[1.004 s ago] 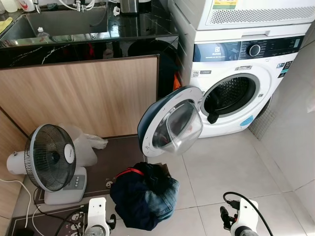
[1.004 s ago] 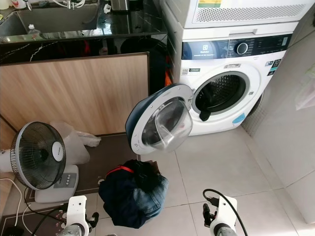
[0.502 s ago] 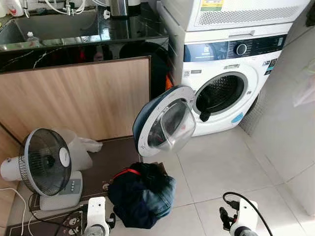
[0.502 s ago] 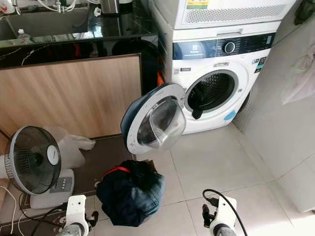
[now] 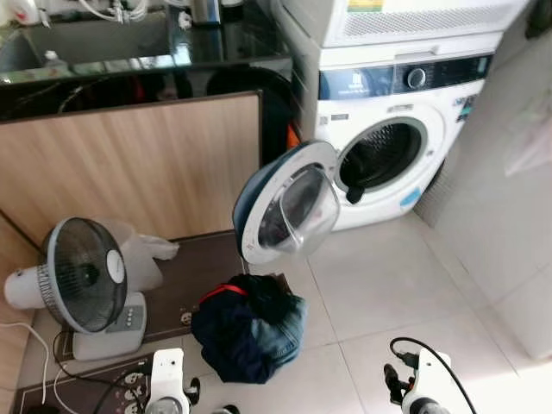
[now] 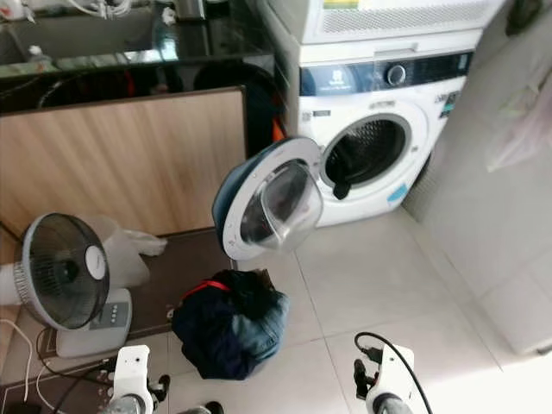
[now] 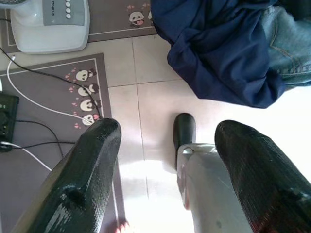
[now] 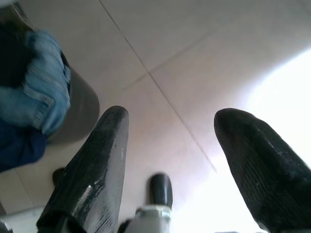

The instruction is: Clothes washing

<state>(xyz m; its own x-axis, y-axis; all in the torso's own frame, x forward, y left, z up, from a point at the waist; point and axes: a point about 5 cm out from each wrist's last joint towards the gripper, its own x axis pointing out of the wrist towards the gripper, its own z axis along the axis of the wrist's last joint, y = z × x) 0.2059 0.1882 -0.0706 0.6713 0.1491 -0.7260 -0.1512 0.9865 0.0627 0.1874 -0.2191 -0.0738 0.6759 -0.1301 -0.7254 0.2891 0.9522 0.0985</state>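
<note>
One heap of clothes [image 5: 250, 328], dark navy cloth with blue denim, sits in a grey bin on the floor tiles near the robot, in front of the one washing machine [image 5: 388, 129], whose door [image 5: 289, 207] hangs open. It should be soft, limp and fairly light; take a bunched fold at the top. The left tool [image 7: 165, 160] and the right tool [image 8: 170, 165] both hang low, fingers spread, holding nothing.

From head height our two eye views look forward and down across the floor [image 5: 379, 285] toward the washing machine [image 5: 392, 129], sharing nearly the same scene. Our wrist views sit low, close to the floor, facing down along each tool's fingers; both catch the clothes pile [image 7: 228, 53].
</note>
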